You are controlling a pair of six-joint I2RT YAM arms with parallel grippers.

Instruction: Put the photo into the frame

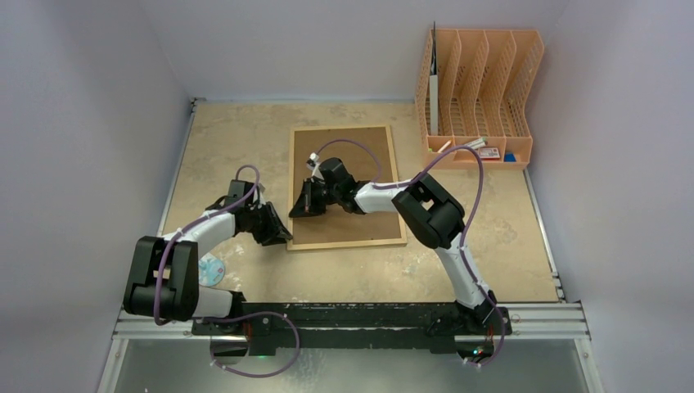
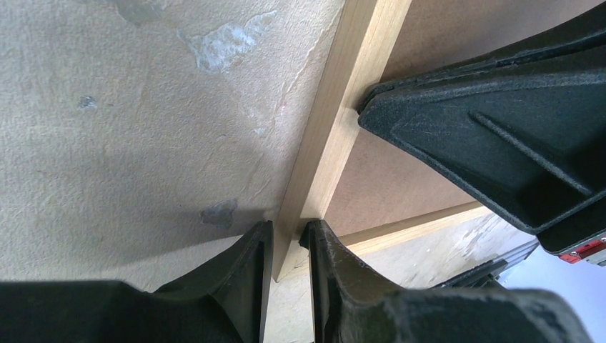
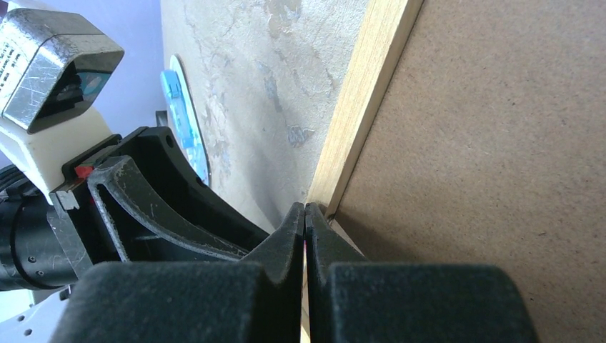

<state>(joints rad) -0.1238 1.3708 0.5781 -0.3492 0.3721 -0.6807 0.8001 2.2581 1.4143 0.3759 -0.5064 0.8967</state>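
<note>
**Both grippers at the frame's near-left corner**

The frame [image 1: 344, 229] lies flat in the middle of the table [image 1: 229, 139], back up. Its brown fibreboard faces the camera inside a thin light-wood border, with the long sides running near to far.

The left gripper [image 2: 287, 232] is at the near-left corner. Its 2 fingers [image 2: 250, 279] straddle the left border strip, 1 on the outer edge and 1 on the inner, not yet clamped on the wood, just short of the corner.

The right gripper [image 3: 306, 211] reaches across the fibreboard from the right. Its fingers are pressed together, with only a hairline between them. The joined tips touch the inner edge of the same left border, a little farther along than the left gripper. The 2 grippers are near each other but apart.

A round blue-and-white disc [image 1: 213, 268] lies on the table at near left, beside the left arm. An orange organiser [image 1: 479, 90] with 4 slots stands in the far-right corner, well apart from the frame.
</note>
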